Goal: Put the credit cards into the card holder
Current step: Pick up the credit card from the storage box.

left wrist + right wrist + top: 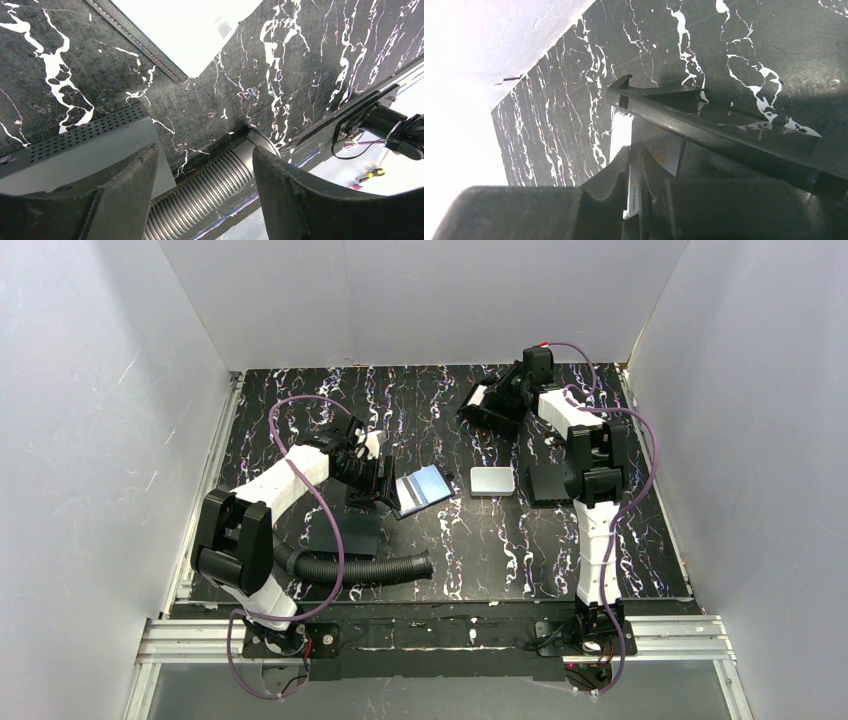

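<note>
Quick status from the remote desk. The right fingers (616, 192) are still closing over whitish cards at the far side of the surface (480, 550). The cards' long axis runs straight out from the fingertips toward a long dark edge. The far end of the cards goes out of sight behind that edge. I honestly can't tell whether it's inside something there or just resting against it.

So the next move depends on whether the fingers close on a card. Whether the card edge lines up parallel with any opening there, I can't make out. My guess is it then takes a short lift.

The left fingers (130, 185) are spread wide with nothing between them, just the corrugated hose (210, 187) showing through the gap. From overhead, the open card holder, blue and white inside with a dark edge, lies flat just beside them, on the side facing the silver-grey case (492, 481). The left arm is clearly the nearer one for that holder, and the right arm is well away from it.
</note>
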### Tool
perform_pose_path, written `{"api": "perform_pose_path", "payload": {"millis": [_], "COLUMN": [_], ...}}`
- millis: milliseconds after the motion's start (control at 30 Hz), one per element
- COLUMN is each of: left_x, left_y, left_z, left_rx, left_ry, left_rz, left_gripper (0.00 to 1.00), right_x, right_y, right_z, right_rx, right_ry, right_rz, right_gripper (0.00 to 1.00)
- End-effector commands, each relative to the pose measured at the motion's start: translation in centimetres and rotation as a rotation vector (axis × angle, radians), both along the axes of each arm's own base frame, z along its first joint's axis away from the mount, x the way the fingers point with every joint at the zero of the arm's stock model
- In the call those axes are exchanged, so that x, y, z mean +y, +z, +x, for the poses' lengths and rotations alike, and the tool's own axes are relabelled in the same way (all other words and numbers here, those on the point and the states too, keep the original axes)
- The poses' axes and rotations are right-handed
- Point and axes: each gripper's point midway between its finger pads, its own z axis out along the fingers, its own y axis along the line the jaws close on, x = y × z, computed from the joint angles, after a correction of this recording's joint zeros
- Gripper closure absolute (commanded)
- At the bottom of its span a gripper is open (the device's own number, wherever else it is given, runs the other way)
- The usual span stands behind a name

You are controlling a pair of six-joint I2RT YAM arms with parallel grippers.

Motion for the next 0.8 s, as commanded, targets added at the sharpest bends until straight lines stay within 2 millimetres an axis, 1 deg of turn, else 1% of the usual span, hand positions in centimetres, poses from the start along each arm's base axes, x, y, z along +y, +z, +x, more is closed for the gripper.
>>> {"api": "perform_pose_path", "payload": {"millis": [0,233,600,767], "left_x": [-0.6,-0.7,-0.6,-0.6], "left_y": [1.2,1.3,1.3,1.4], "left_z": [0.2,0.2,0.2,0.2], "left_rx": [-0.019,-0.021,-0.024,-0.023], "left_ry": [-0.027,-0.028,-0.030,-0.030], "left_rz": [-0.026,-0.029,-0.027,-0.028], "left_gripper": [0.33,0.33,0.33,0.34], "right_x": [0.2,0.3,0.3,0.2], "right_y": [5.5,6.9,8.0,8.2], "right_z": [0.8,0.8,0.8,0.6], "right_rx": [-0.116,-0.139,-0.149,-0.138], "right_ry": [0.005,0.004,0.004,0.000], "right_rz": [0.029,0.041,0.054,0.045], "right_gripper": [0.84,0.86,0.95,0.99]}}
